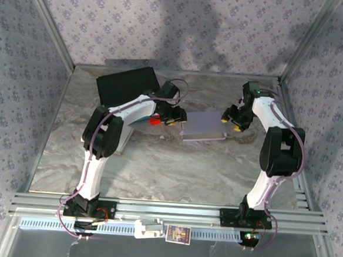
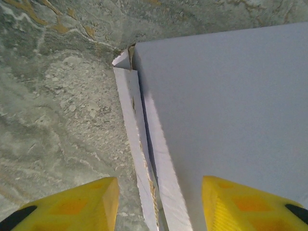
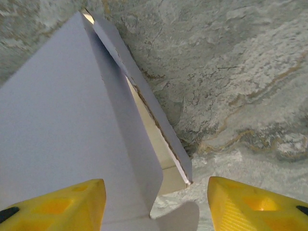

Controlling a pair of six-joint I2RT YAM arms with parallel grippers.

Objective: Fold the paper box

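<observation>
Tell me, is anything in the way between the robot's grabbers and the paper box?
No, nothing visible is in the way. The left gripper and the right gripper are both open, and each one straddles a side edge of the paper box. Beside the box's flaps there is just the marbled table.

I've got my left gripper (image 1: 174,121) partly open at the left edge of the paper box (image 1: 204,126), my right gripper (image 1: 231,122) likewise at its right edge.
</observation>
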